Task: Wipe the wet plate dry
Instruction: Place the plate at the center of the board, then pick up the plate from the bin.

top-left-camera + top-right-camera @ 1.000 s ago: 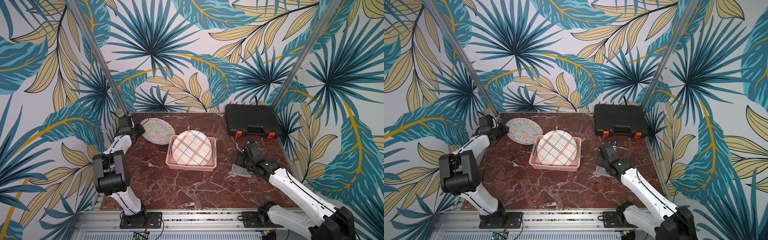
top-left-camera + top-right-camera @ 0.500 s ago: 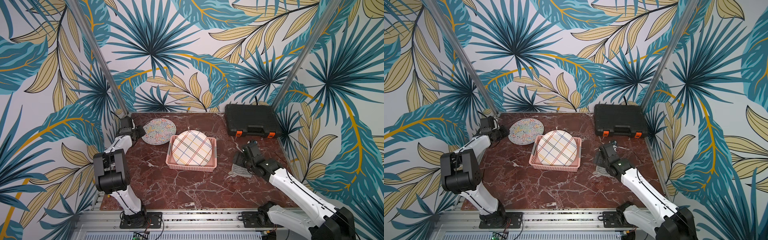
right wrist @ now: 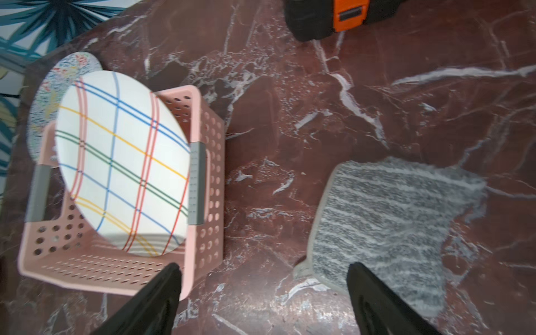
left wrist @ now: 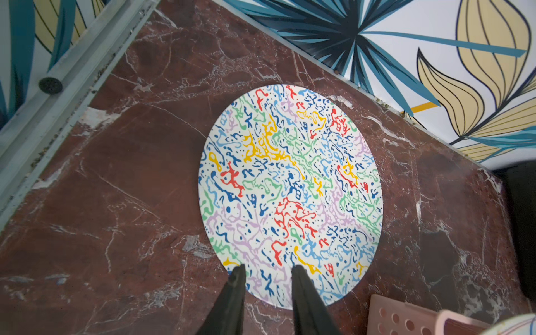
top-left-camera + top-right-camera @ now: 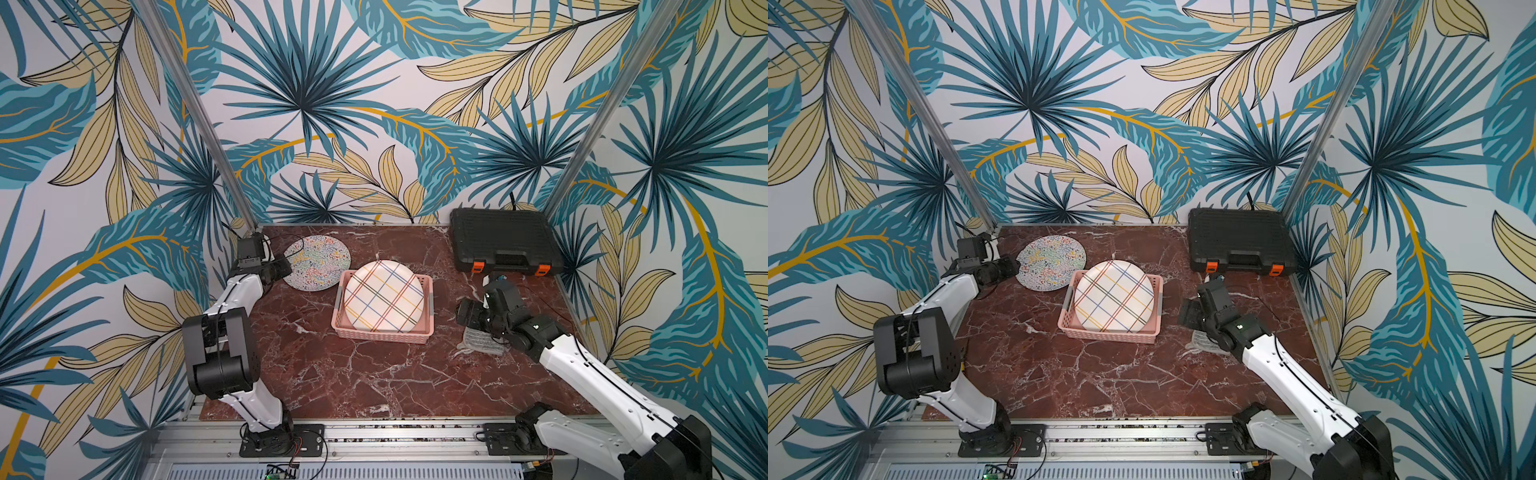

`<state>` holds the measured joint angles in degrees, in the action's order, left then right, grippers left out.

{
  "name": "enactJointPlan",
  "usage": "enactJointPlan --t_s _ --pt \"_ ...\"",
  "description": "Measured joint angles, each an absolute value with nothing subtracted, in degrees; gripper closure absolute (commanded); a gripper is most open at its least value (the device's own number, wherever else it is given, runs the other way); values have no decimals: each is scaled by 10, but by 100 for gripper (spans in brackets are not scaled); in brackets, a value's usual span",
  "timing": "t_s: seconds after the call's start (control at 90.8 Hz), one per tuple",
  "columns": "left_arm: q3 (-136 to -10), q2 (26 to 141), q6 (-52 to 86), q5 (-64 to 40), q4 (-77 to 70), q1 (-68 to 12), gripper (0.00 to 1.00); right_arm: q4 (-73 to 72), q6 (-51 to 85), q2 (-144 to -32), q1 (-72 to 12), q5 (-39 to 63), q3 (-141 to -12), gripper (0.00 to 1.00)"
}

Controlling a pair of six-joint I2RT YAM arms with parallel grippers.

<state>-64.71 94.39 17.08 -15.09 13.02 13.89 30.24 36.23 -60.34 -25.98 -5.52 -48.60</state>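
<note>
**Both my grippers open, neither holding a thing**

My left gripper (image 4: 268, 271) stands with its jaws a narrow gap apart. Its tips are over the rim of the speckled plate (image 4: 290, 191), which lies flat on the marble table (image 5: 353, 374) near the far left corner. My right gripper (image 3: 262, 268) is spread wide above bare table, one finger by a corner of the pink basket (image 3: 87, 269), the other over the edge of the grey striped cloth (image 3: 391, 220) lying flat. The plaid plate (image 5: 384, 296) leans tilted in the basket, between my two arms. Which plate is wet I cannot tell. A black tool case (image 5: 503, 239) sits at the far right.
</note>
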Motion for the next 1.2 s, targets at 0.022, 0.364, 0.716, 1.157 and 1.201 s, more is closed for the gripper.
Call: enactJointPlan --t_s 0.022,0.364,0.716,1.157,1.201 --pt "-644 936 167 -153 132 139 66 300 361 -604 -261 -46 -491 8" --pt "-636 733 73 -242 214 139 36 286 314 -722 -305 99 -644 8" --pt "-653 651 -82 -414 441 136 28 327 234 -953 -313 66 -778 11" --pt "-575 651 -124 -478 507 113 27 338 168 -1078 -300 24 -865 15" --pt "-569 651 -123 -479 504 112 28 338 164 -1086 -299 19 -871 15"
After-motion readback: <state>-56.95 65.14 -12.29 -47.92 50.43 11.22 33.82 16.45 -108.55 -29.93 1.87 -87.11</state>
